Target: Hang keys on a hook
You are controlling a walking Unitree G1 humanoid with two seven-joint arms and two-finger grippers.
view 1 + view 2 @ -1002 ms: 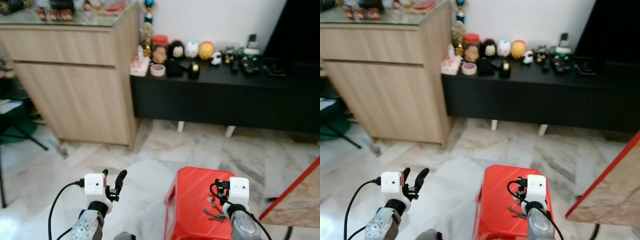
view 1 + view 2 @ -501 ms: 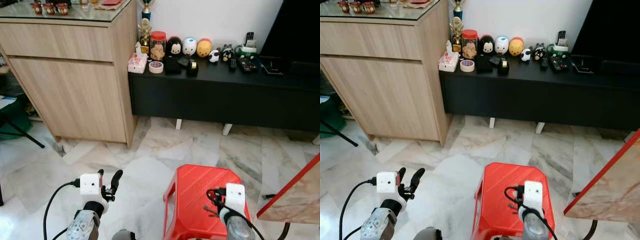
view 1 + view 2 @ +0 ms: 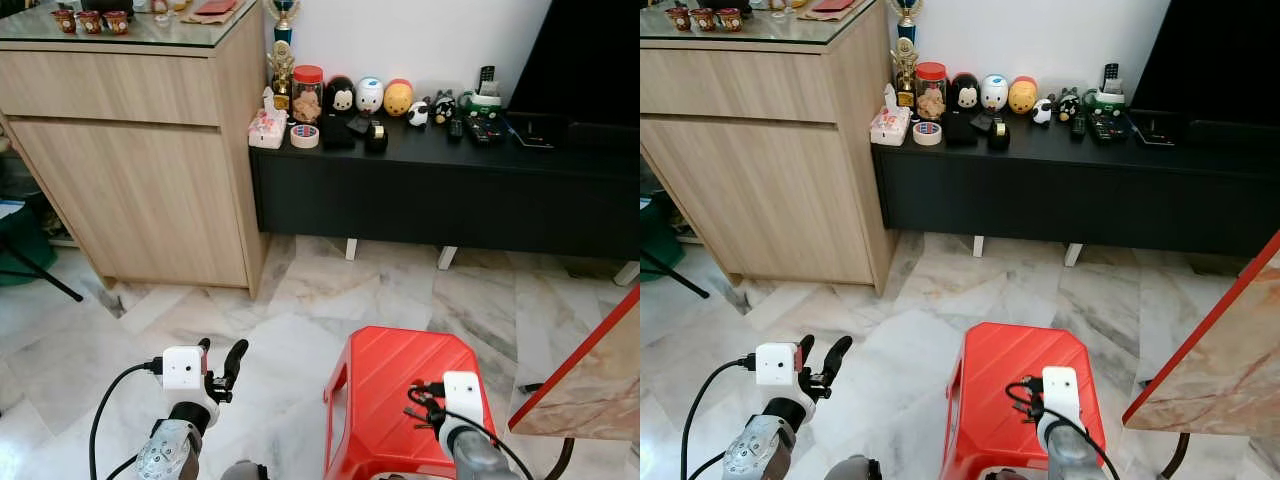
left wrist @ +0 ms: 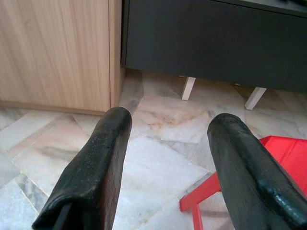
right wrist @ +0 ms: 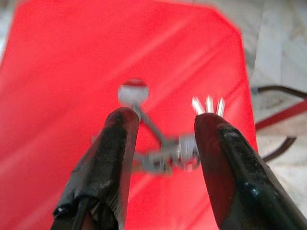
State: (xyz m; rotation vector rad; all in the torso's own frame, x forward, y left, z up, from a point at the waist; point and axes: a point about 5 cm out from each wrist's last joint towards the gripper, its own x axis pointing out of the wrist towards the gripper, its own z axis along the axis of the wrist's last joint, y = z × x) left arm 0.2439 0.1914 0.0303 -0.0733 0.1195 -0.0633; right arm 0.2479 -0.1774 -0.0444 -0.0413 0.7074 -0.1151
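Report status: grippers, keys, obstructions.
Right gripper open, fingers straddling keys on red stool. Left gripper open, idle above floor. Keys not gripped. Nothing in the way.

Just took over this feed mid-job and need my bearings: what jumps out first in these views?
The bright red stool on the marble floor grabs the eye first, with the right end effector poised open over the keys lying on its seat. Behind it, a black low cabinet carries a row of small figurines, beside a wooden cabinet. The left end effector is open over bare floor.
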